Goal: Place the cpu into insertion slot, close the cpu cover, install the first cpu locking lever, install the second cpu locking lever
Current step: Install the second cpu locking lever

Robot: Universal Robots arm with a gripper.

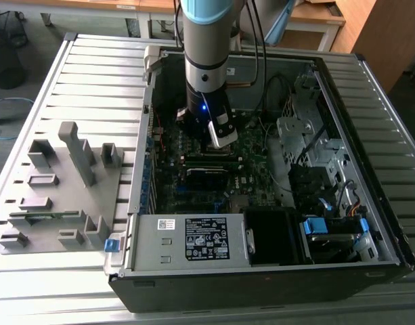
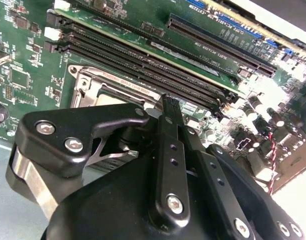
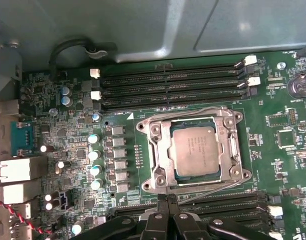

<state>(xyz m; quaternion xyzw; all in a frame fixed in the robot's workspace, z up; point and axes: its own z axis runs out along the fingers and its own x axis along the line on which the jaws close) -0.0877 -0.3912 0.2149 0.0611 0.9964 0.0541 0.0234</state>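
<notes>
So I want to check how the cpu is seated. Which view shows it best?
The first wrist view: the cpu lies face-on in its socket, framed by the metal cover. The second wrist view catches a sliver of the socket behind the gripper. In the exterior view the arm hides that spot.

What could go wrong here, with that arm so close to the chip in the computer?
The black fingers appear pressed together at the edge of the silvery metal square cover frame; a slip might scrape the green motherboard. The small flat silver-grey square chip sits inside the frame, so uneven pressure could perhaps stress it. The thin wire levers beside the frame could snag.
</notes>
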